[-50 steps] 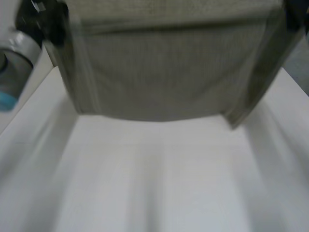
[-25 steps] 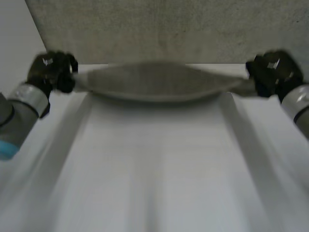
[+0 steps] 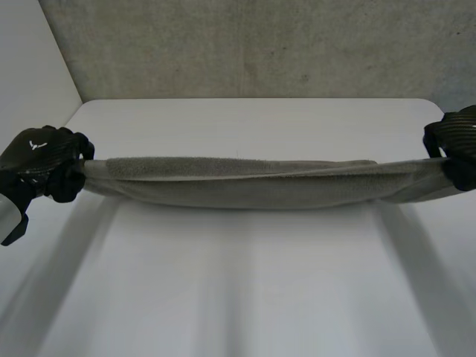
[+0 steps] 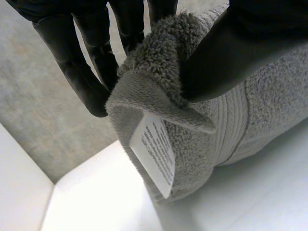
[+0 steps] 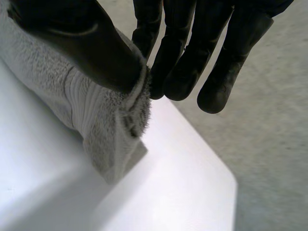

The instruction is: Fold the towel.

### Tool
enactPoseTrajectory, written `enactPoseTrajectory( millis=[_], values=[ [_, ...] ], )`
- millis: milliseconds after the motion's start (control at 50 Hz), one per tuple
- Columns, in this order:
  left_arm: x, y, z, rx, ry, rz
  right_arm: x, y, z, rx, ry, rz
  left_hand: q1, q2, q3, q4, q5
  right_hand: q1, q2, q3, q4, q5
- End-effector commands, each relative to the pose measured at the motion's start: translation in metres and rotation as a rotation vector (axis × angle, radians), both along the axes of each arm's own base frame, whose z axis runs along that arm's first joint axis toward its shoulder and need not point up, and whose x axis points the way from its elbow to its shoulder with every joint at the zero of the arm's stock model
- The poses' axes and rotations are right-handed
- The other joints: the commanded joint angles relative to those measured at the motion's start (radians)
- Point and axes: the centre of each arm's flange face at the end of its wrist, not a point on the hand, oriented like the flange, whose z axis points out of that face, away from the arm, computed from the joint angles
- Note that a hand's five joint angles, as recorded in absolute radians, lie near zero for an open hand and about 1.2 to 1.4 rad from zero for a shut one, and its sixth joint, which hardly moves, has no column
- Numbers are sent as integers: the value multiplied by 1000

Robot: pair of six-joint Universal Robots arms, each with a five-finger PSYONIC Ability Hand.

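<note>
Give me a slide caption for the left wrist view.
Left robot hand pinches an end of the grey towel, its white care label hanging above the white table.

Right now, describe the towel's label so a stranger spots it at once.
Over the white table a grey towel stretches from the right hand to the left hand. At the left hand's pinched corner hangs a small label. Alone on the grey cloth, it is white and printed.
</note>
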Motion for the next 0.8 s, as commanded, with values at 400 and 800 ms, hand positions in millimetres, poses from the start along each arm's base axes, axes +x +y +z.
enactPoseTrajectory(
  millis=[400, 800],
  values=[
    [-45, -103, -90, 234, -22, 6, 49, -117, -119, 182, 27, -8, -57, -114, -154, -129, -292, 51, 89, 56, 49, 49],
    [-54, -155, -99, 131, -34, 110, 73, -171, -137, -32, -33, -76, -57, -114, -154, -129, -292, 51, 89, 56, 49, 49]
  ],
)
